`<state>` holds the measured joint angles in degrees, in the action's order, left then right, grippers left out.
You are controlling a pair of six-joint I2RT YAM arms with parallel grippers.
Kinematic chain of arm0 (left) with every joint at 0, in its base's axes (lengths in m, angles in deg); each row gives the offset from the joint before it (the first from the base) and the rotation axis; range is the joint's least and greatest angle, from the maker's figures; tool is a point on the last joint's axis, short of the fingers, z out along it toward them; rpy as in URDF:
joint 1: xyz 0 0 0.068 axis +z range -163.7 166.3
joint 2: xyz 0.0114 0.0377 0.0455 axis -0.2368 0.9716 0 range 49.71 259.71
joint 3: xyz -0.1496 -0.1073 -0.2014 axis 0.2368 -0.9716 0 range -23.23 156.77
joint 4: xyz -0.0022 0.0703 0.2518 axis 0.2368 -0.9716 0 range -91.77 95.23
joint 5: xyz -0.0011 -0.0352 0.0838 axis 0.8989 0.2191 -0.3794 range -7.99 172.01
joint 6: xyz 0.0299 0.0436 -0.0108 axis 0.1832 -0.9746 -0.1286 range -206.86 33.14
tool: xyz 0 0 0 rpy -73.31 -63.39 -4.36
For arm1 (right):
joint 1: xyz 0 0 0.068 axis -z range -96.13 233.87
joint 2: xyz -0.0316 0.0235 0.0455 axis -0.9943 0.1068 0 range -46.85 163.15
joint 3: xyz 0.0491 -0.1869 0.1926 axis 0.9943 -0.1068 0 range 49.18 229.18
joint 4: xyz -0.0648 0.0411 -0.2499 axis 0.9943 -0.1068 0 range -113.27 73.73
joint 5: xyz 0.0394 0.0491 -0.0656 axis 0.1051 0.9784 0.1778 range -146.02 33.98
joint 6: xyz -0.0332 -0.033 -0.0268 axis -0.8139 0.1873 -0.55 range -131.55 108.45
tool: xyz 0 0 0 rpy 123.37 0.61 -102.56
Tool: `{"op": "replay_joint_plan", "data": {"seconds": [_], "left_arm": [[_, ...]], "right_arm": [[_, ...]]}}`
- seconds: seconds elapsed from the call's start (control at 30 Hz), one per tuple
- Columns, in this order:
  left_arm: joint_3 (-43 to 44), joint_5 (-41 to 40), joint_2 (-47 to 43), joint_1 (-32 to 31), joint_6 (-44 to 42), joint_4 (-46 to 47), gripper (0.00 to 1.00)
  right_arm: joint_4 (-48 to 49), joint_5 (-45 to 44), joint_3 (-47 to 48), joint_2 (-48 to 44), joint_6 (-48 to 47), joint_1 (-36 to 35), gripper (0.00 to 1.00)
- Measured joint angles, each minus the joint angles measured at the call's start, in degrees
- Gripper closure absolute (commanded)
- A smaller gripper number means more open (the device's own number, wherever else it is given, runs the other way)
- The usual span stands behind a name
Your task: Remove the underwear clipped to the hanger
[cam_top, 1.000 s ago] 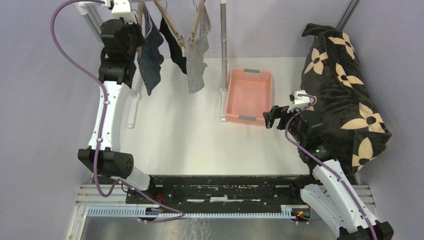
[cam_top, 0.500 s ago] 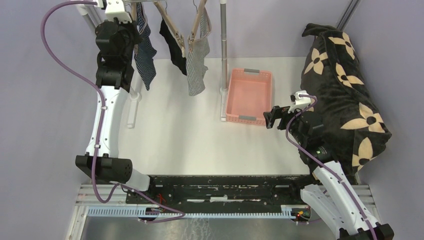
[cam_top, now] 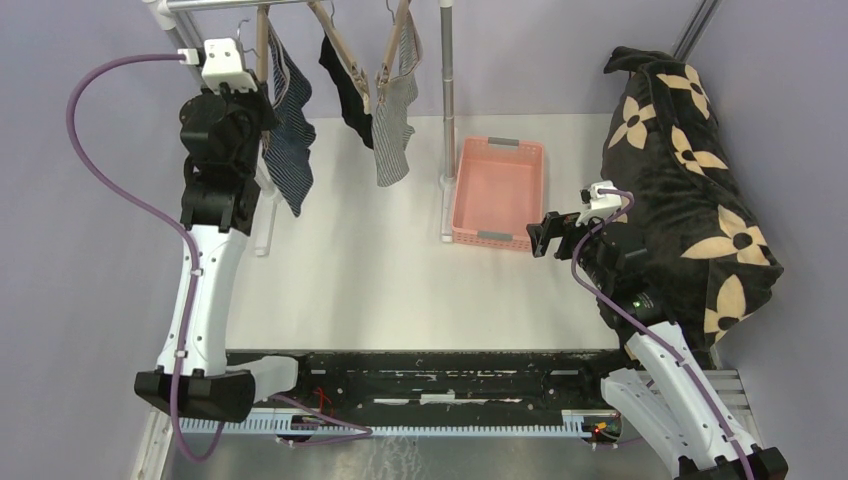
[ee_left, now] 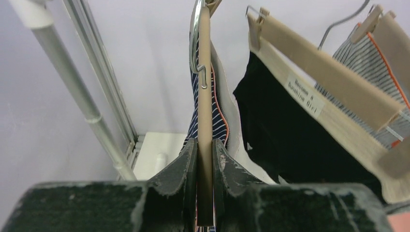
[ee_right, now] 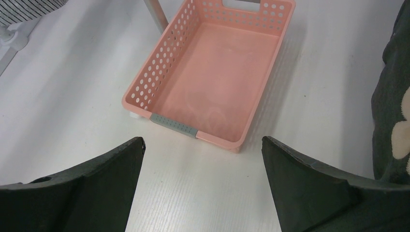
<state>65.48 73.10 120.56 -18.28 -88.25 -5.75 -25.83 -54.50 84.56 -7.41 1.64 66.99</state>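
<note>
L gripper [ee_left: 205, 169]: clenched on the wooden hanger [ee_left: 205, 96] of the navy striped briefs [ee_left: 220, 128]. Fingers [ee_left: 180, 169] pinch the bar across its broad faces. No cloth visible between the pads, only wood.

R gripper [ee_right: 200, 159]: released, jaws wide, holding nothing. It hovers over the table [cam_top: 380, 260] just near of the pink basket [ee_right: 212, 92]. Basket is bare inside.

Underwear: all 3 pcs hang from hangers, 2 of them on the rail [cam_top: 215, 4] at far left. Navy striped is leftmost, plain black briefs [cam_top: 350, 85] in the middle, grey-white striped briefs [cam_top: 393, 120] to the right. Navy pair hangs down beside the L wrist, its lower hem off the table.

Key relation: in the wrist view the held hanger's long axis runs up and away from the jaws, and the navy cloth drapes off its right face, touching the bar. So the cloth lies ahead of and below the L gripper. L arm is far nearer; R arm is well apart, by the basket and the flowered cushion [cam_top: 690, 180].

Judgement: step in hand is freeing pc 1 of 3, with none off yet. Clip hold on the cloth is too hidden to read.
</note>
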Motion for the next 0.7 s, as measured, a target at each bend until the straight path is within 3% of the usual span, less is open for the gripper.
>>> {"op": "replay_joint_plan", "data": {"seconds": [0.27,0.4,0.53,0.7], "left_arm": [[-5.95,0.42,-2.86,0.0,0.39,-4.09,0.97],[-13.97,3.45,-7.28,0.0,1.53,-6.73,0.97],[-24.02,8.26,-17.38,0.0,2.08,-11.96,0.97],[-30.62,15.82,-33.88,0.0,4.42,-19.23,0.97]], "right_arm": [[-0.39,0.0,0.0,0.94,0.04,0.0,0.0],[-0.42,0.24,0.0,1.86,0.09,0.0,0.0],[-0.07,2.64,0.13,4.24,0.83,0.0,0.0],[2.54,9.03,1.4,8.92,2.64,-0.17,0.0]]}}
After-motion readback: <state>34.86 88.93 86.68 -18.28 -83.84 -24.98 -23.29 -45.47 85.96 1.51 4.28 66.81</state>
